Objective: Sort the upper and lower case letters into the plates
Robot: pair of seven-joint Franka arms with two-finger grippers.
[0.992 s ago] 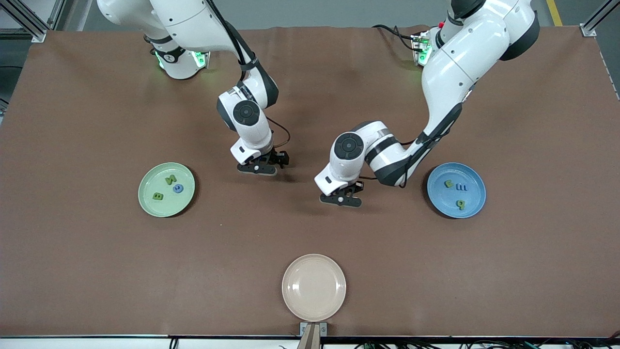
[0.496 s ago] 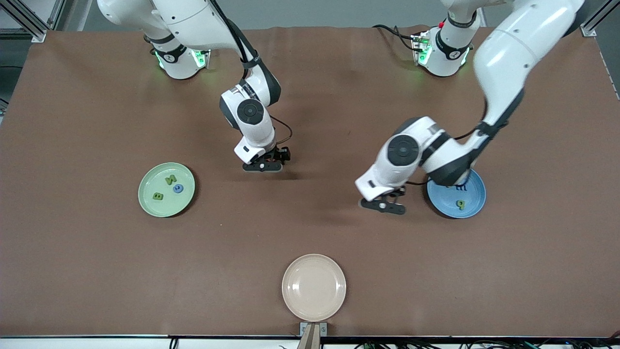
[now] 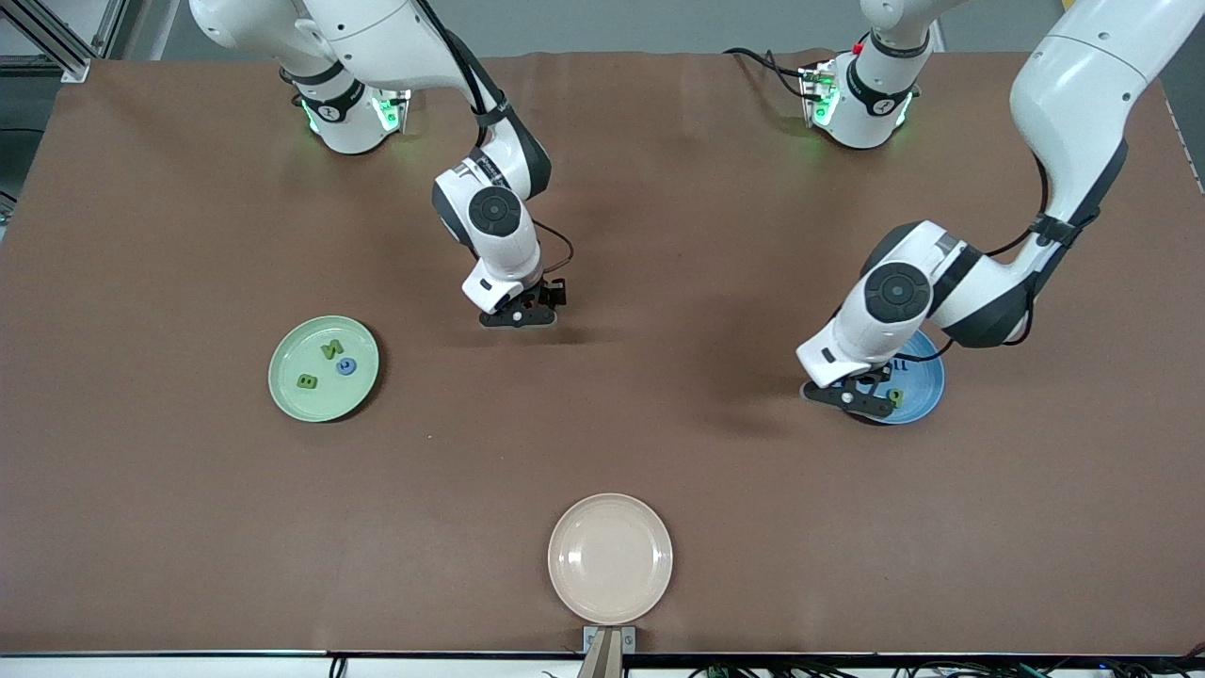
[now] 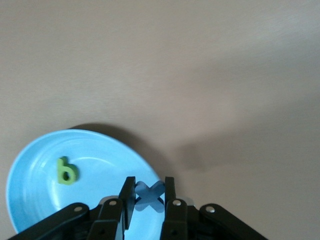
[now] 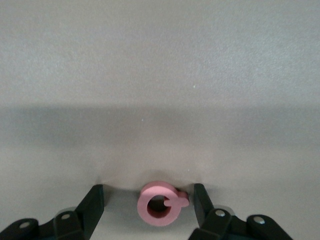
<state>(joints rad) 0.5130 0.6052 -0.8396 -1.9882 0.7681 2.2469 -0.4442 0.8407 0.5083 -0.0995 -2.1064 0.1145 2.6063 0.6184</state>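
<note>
Plates first: the pale green plate (image 3: pixel 323 368) sits toward the right arm's end of the desk (image 3: pixel 188 527) with three little letters in it, two green and one blue. The blue plate (image 3: pixel 927 381) is toward the left arm's end, roughly level with the green one, and a green letter b (image 4: pixel 66 170) lies in it; the arm covers part of that plate in the front view. A cream-beige plate (image 3: pixel 610 557) sits nearest the front camera, between the other two.

Left tool (image 3: pixel 857 397) hangs over the rim of the blue plate, the edge facing the middle of the desk. Its fingers (image 4: pixel 127 196) are clamped on a small blue letter x (image 4: pixel 149 195), which is pinched between them right above the plate's edge in the left wrist view.

Right tool (image 3: pixel 520 316) is down low over bare desk in the middle area, well apart from the green plate. Its two fingers (image 5: pixel 94 204) stand on either side of a pink letter Q (image 5: pixel 161 203) lying flat on the desk, with a clear gap on each side, so it isn't gripping anything.
</note>
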